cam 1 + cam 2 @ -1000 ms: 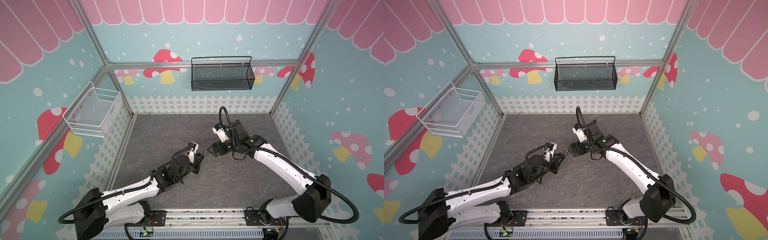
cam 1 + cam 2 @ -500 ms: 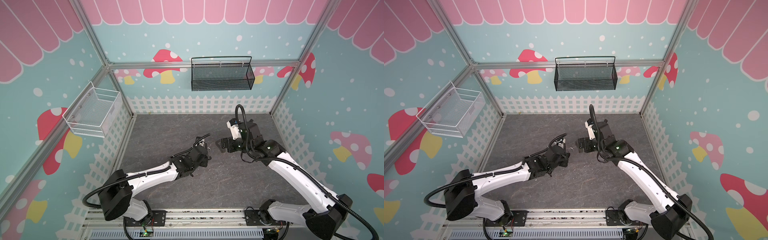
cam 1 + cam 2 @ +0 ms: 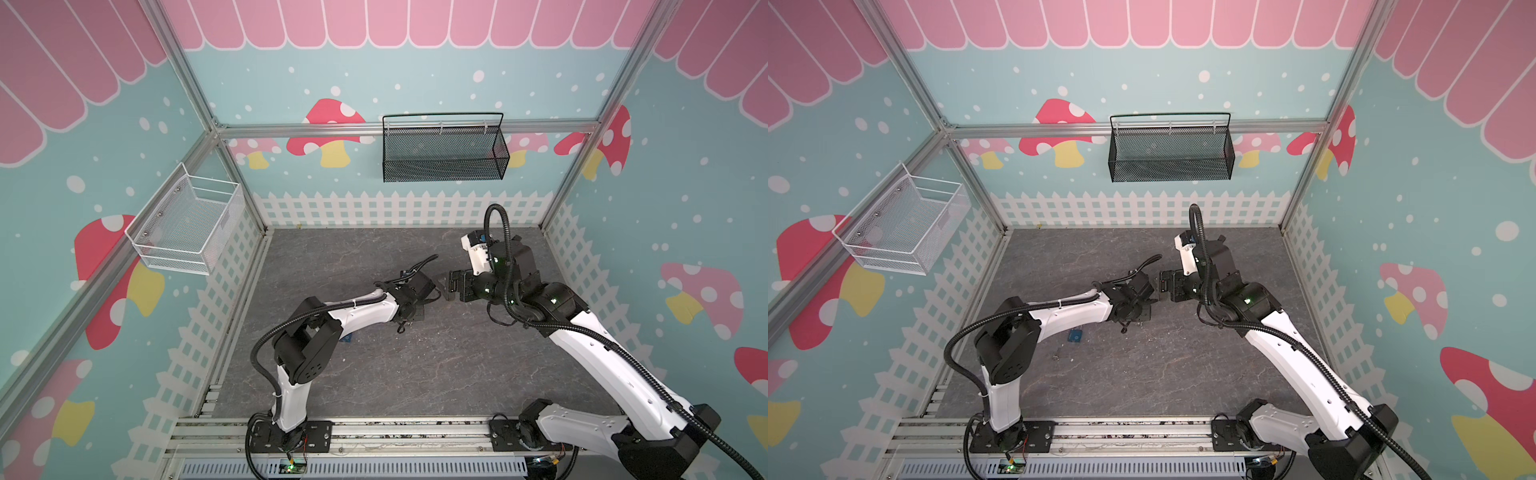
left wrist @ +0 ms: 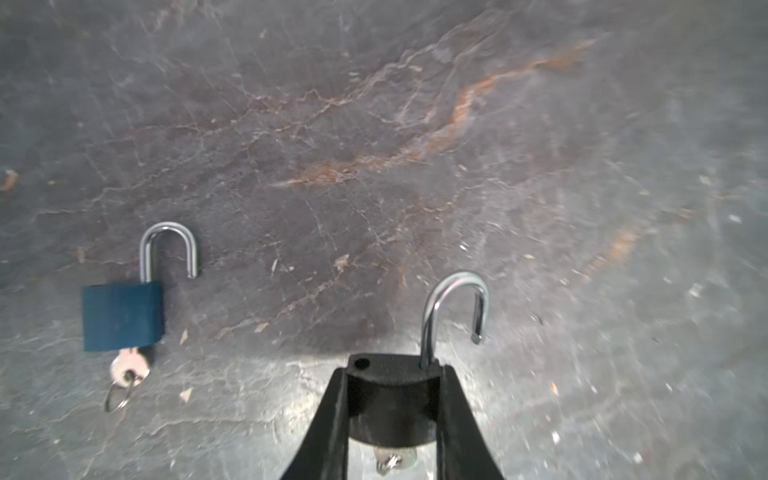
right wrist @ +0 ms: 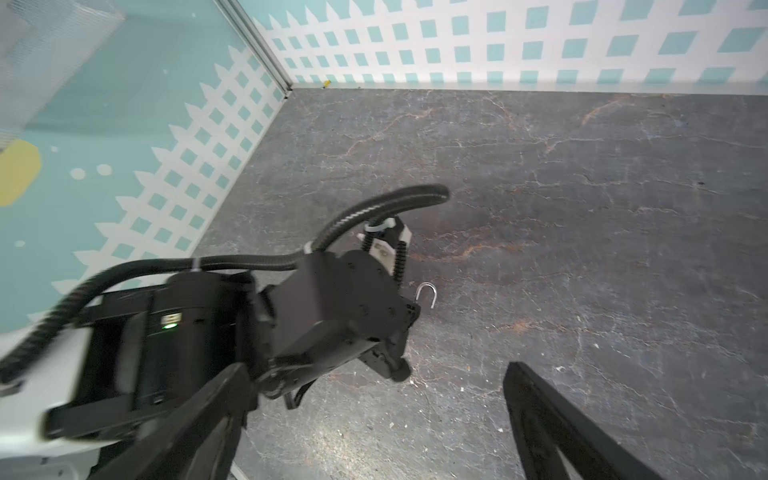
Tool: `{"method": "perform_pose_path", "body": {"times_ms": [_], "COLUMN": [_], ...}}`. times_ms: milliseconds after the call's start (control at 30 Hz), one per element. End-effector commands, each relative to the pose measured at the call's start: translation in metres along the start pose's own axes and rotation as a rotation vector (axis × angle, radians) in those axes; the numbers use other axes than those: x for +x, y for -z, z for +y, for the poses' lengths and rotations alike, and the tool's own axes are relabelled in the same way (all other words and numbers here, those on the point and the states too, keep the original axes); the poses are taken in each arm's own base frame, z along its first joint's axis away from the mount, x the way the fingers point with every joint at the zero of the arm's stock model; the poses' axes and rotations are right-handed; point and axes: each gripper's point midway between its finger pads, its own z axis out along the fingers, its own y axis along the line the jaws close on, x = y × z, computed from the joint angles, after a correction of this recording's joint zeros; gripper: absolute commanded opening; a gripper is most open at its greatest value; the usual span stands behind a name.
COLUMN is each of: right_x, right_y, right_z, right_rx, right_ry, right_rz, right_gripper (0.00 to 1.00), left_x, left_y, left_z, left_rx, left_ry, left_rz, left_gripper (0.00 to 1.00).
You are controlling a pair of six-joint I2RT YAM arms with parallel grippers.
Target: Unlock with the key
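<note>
Clamping black padlock [image 4: 390,409], left gripper [image 4: 392,374] hides its sides; shackle [image 4: 457,286] open, key [image 4: 395,459] beneath half cut off; right gripper [image 5: 374,370] spread wide, empty; blue padlock [image 4: 122,316] nearby, also open.

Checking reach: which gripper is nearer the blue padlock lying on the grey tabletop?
Left. The left gripper, shut on a black padlock, is beside the blue padlock; the right gripper, jaws open, sits farther, beyond the left one.
</note>
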Motion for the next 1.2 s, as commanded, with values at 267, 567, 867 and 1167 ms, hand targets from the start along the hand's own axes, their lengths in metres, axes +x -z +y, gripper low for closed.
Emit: {"method": "perform_pose_path", "body": {"times_ms": [267, 567, 867, 1167], "right_x": [-0.029, -0.032, -0.033, -0.04], "right_y": [0.01, 0.008, 0.01, 0.021], "right_z": [0.033, 0.037, 0.04, 0.049], "right_rx": [-0.151, -0.175, -0.198, -0.249], "right_ry": [0.008, 0.002, -0.008, -0.023], "right_rz": [-0.067, -0.077, -0.091, -0.135], "right_gripper": [0.98, 0.98, 0.98, 0.98], "left_x": [0.0, 0.011, 0.0, -0.017], "left_y": [-0.017, -0.031, -0.014, 0.031], "left_z": [0.02, 0.018, 0.015, 0.014], "left_rx": [-0.123, -0.122, -0.085, 0.01], "left_ry": [0.046, 0.053, 0.078, 0.132], "left_rz": [0.071, 0.12, 0.097, 0.019], "left_gripper": [0.0, 0.12, 0.4, 0.45]}}
